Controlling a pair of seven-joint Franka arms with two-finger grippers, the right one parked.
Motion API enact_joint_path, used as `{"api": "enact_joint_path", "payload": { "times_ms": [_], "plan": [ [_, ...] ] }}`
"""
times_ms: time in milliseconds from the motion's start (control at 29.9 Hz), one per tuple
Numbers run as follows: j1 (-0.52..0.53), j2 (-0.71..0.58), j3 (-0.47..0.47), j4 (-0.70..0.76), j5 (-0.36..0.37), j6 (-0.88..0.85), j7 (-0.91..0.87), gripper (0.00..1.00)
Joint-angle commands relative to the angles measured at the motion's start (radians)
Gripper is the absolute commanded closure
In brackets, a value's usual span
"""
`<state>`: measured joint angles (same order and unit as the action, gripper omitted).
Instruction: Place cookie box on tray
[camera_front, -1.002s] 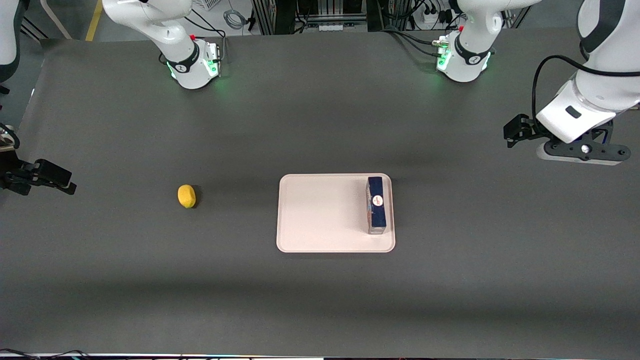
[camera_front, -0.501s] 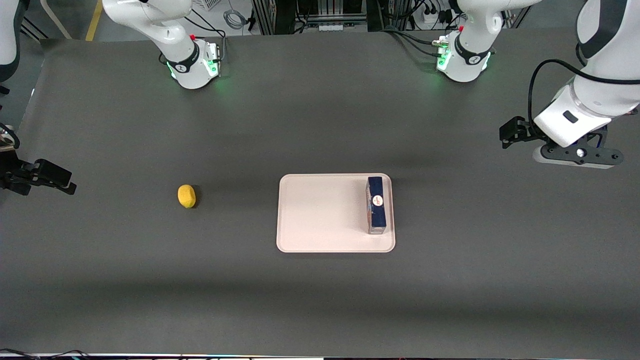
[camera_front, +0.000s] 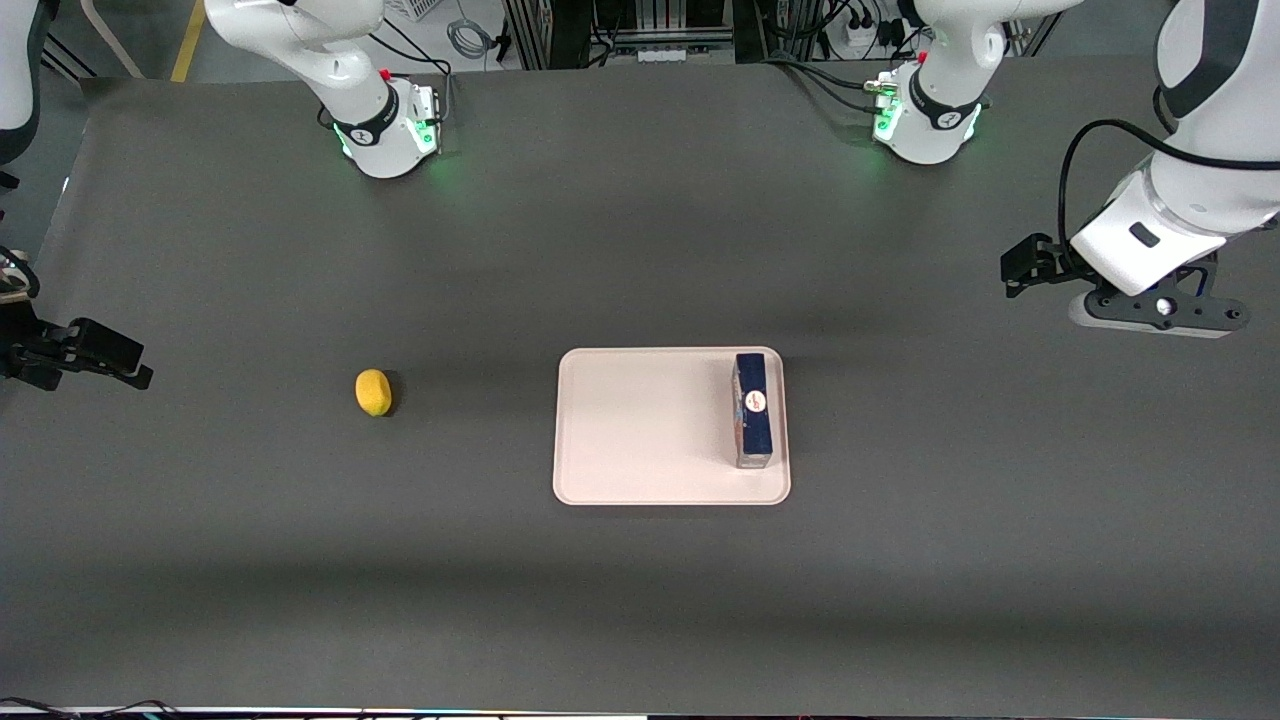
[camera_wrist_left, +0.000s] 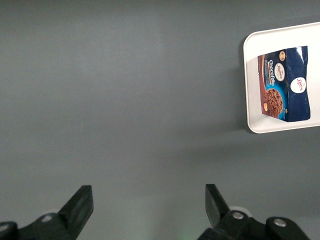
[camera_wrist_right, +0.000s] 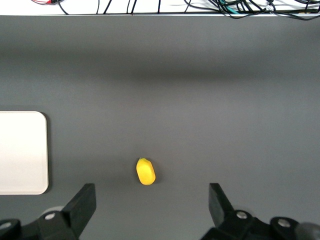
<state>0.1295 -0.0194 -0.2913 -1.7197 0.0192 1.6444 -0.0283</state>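
**Cookie box lies on the tray, arm parked well off to the side**

The cookie box (camera_front: 754, 409) rests on the tray (camera_front: 640, 430), standing on its long narrow side inside the low rim along the tray's short edge at the working arm's end. Its long axis runs from the robot bases toward the front camera, parallel to that short edge, so one narrow end faces the bases and the other faces the camera. From the left wrist camera the printed face of the cookie box (camera_wrist_left: 285, 84) with the brown cookie picture is turned toward the working arm, and the narrow side turned upward is dark blue, with the round white-and-red logo near the middle of the blue field. It sits close to the rim of the tray (camera_wrist_left: 252, 80) there, and the rest of the pale tray surface stretches away toward the parked arm's end.

The gripper (camera_front: 1150, 309) hangs above the dark table (camera_front: 640, 600) well apart from the tray, out toward the working arm's end and somewhat farther from the front camera than the box. In the left wrist view the gripper (camera_wrist_left: 147, 200) has its two black fingers spread wide, with only grey tabletop between them and nothing held.

A small yellow lump (camera_front: 373, 392) lies on the table toward the parked arm's end, well clear of the tray, about level with the box.
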Motion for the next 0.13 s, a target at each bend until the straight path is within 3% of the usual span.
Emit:
{"api": "enact_joint_path", "payload": {
  "times_ms": [0, 100],
  "plan": [
    [-0.014, -0.007, 0.006, 0.003, -0.010, 0.000, 0.008, 0.00],
    [-0.014, -0.005, 0.006, 0.005, -0.010, 0.002, 0.008, 0.00]
  ]
}}
